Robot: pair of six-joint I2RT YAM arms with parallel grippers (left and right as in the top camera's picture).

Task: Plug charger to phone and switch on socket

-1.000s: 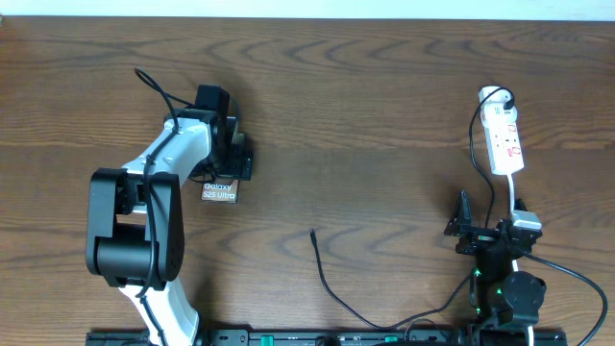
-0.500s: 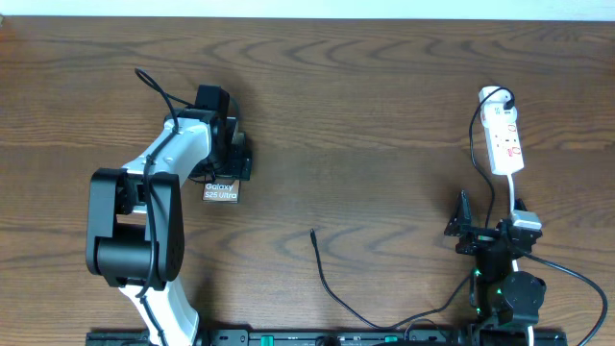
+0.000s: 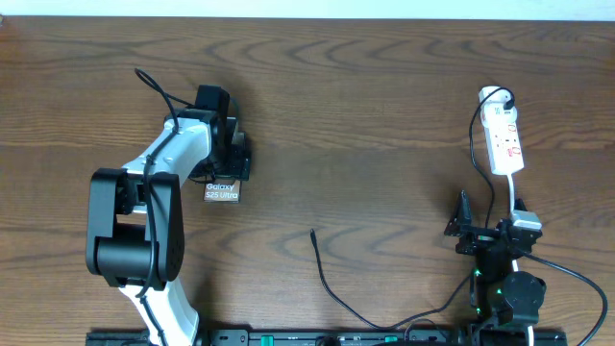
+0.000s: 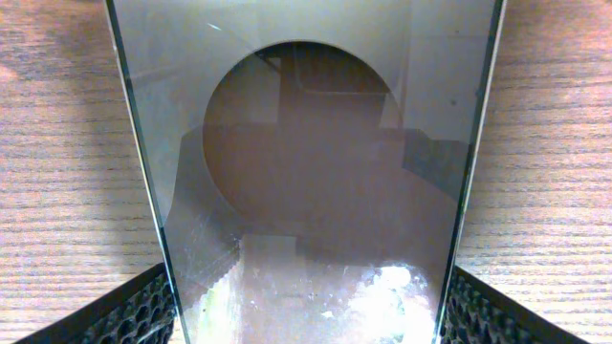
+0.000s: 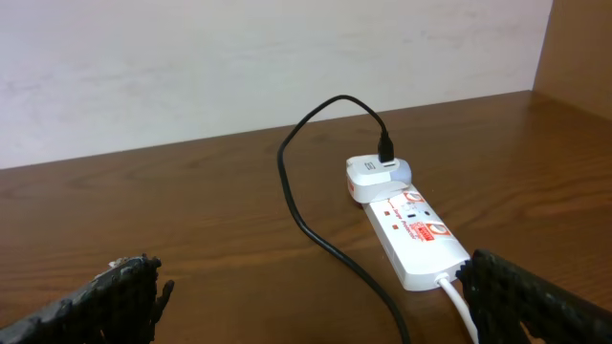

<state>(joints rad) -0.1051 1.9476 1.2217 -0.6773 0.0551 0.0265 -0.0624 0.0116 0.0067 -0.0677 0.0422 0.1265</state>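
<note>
The phone (image 3: 220, 191) lies flat at the left, its white "Galaxy S25 Ultra" lettering showing below my left gripper (image 3: 231, 159). In the left wrist view the phone (image 4: 306, 172) fills the frame with its brownish oval, and my left gripper (image 4: 306, 320) is closing on its two long edges. The charger's black plug tip (image 3: 312, 233) lies free at the table's middle front, and its cable (image 3: 336, 298) runs off to the front. The socket (image 3: 504, 139) lies at the far right. My right gripper (image 3: 485, 235) is open and empty in front of the socket (image 5: 411, 234).
A white adapter (image 5: 376, 179) with the black cable plugged in sits at the strip's far end. The strip's white cord (image 5: 462, 301) runs back under my right gripper (image 5: 325, 306). A pale wall stands behind the table's back edge.
The phone's lettered end has shifted very slightly to the right. Both arms are otherwise still.
</note>
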